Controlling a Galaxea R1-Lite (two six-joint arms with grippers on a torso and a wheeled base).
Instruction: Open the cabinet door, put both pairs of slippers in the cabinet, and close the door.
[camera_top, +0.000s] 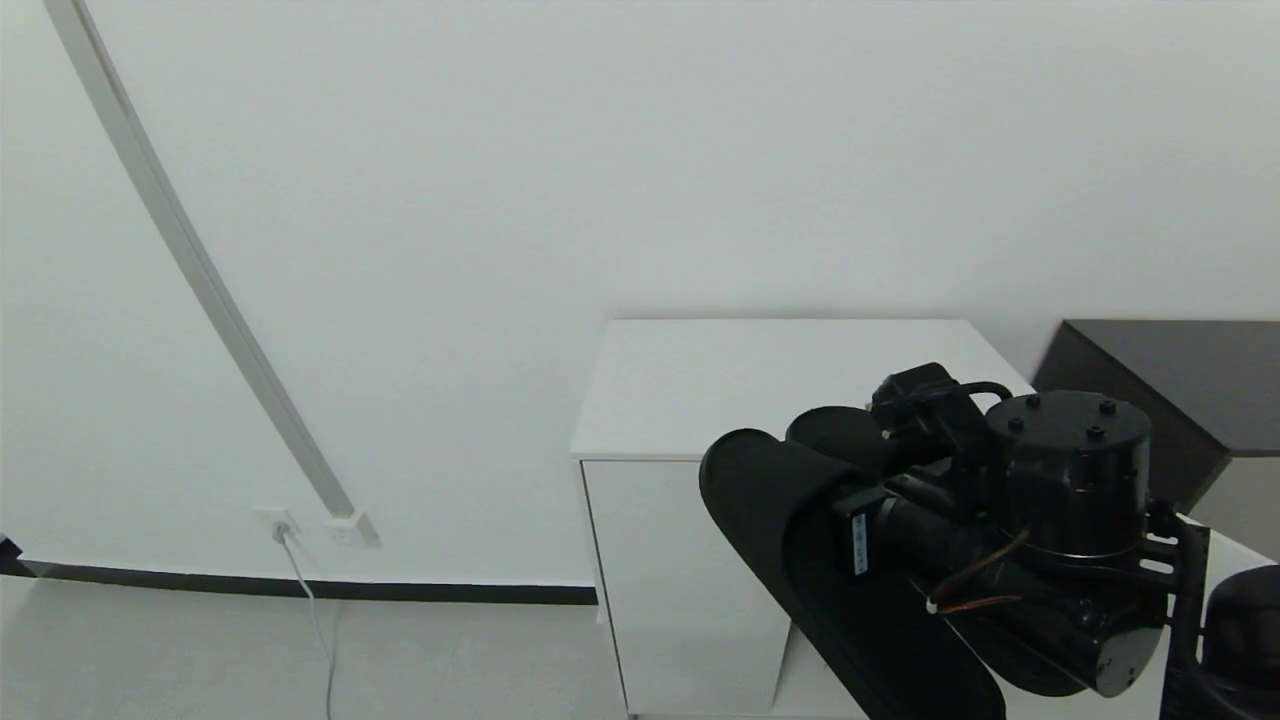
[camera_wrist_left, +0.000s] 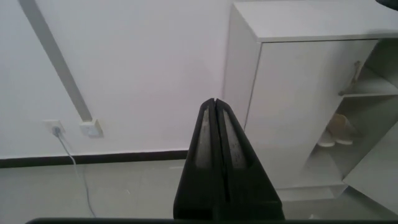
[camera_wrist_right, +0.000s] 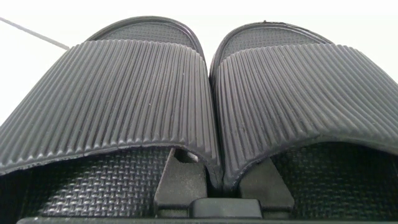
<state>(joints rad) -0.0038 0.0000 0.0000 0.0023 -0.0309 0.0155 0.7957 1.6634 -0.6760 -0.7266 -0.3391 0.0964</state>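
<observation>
Clamped on the black slippers (camera_top: 765, 510) at the head view's lower right, the right gripper (camera_wrist_right: 222, 186) holds them slanting across the cabinet (camera_top: 780, 385) front just behind, while the left gripper (camera_wrist_left: 214, 109) sits pressed together.

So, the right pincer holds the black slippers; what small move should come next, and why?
Probably ease the right pincer with the black slippers down toward the open cabinet: the pair is gripped but hangs in front of it, and a light pair already lies inside.
</observation>
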